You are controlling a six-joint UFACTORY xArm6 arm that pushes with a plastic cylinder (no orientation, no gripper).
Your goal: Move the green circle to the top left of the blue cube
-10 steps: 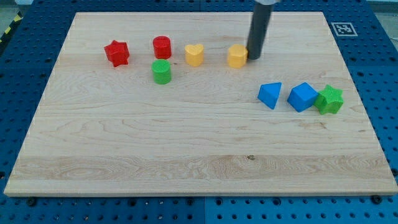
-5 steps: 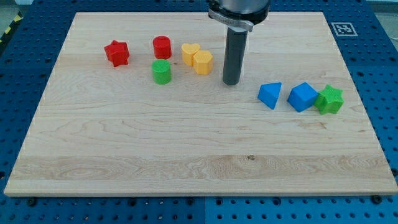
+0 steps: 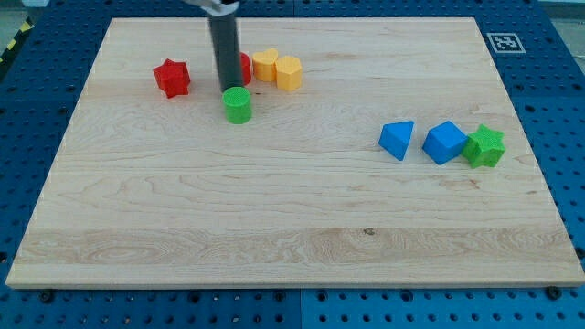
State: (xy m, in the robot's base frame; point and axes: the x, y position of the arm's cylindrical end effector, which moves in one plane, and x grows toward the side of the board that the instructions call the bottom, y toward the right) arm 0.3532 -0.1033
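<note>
A pale wooden board (image 3: 274, 210) lies on a blue pegboard bench. In the one camera view, my tip (image 3: 225, 89) stands just beside the green circle (image 3: 238, 105), at its upper-left edge and in front of the red cylinder (image 3: 242, 67). There is no pincer to describe, only a bare rod. The green circle sits left of centre, well apart from the blue cube (image 3: 445, 142), which lies at the view's right between the blue triangular block (image 3: 397, 139) and the green star (image 3: 485, 146). A red star (image 3: 171, 78) and two yellow blocks (image 3: 278, 69) lie near the top. I judge the push should run rightward, slightly downward, staying centred behind the circle so it doesn't roll aside, and halt above the gap between the blue blocks without striking the triangular one.
</note>
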